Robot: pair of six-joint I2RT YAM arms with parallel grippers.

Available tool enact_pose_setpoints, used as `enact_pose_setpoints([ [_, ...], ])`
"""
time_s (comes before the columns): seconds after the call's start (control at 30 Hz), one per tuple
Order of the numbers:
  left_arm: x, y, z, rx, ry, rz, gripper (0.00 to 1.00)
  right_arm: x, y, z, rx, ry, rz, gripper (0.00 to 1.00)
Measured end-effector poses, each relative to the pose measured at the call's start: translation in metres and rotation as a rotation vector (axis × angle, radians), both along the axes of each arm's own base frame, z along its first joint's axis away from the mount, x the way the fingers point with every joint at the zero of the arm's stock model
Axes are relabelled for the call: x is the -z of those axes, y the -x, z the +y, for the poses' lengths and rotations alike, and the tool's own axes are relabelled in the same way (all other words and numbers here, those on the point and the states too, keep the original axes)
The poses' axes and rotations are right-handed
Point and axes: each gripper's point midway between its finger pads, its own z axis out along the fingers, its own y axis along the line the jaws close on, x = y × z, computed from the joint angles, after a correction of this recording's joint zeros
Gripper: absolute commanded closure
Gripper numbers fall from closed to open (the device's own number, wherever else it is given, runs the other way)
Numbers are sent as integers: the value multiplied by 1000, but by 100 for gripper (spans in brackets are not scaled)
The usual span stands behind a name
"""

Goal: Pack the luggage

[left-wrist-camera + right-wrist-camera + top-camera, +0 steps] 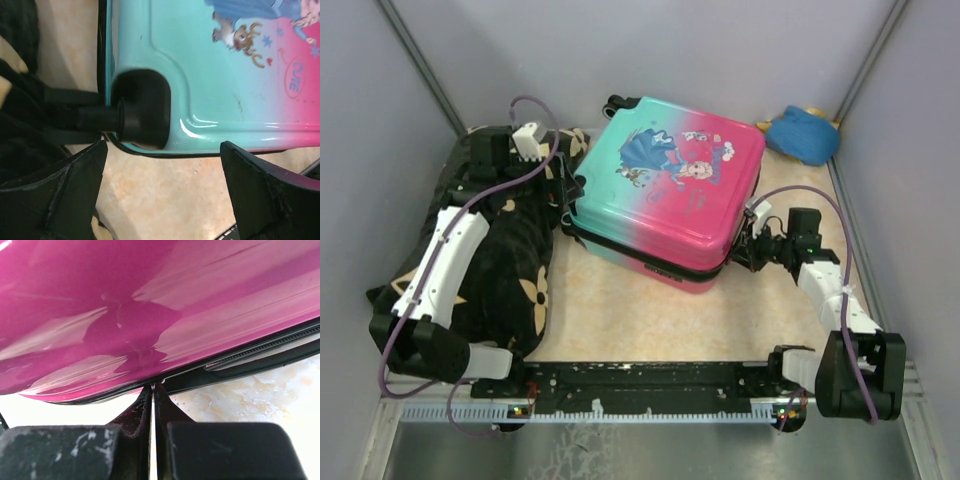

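On the table [620, 320], the princess suitcase [670, 190] lies with one black wheel [142, 110] at twelve o'clock from the left gripper [162, 165], whose fingers are spread wide. The right gripper [152, 390], fingers pressed together, meets its pink edge at twelve o'clock.

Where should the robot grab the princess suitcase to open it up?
Probably the lid's rim just above the dark seam, coming in from the side. The suitcase lies flat, picture up, and that top is too wide and smooth to pinch. The seam runs along the side wall, and the shut right gripper points at it on the pink side.
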Motion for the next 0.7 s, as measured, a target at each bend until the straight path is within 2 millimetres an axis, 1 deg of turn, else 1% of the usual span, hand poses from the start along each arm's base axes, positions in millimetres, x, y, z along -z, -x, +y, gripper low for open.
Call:
enact_pose_setpoints([
  [0.13,30,8,0,-50,46,125,0,0,0,0,0,5,6,100],
  [0.23,43,10,-1,-95,93,202,1,-1,0,0,-1,16,8,100],
  [0.33,47,-1,1,-155,145,237,1,0,0,0,-2,31,9,100],
  [0.5,56,-25,18,-275,252,300,0,0,0,0,-1,59,13,100],
  [0.6,59,-34,27,-328,320,315,1,0,0,1,2,77,15,100],
  [0.7,66,-40,28,-351,394,332,1,0,-1,0,9,92,18,100],
])
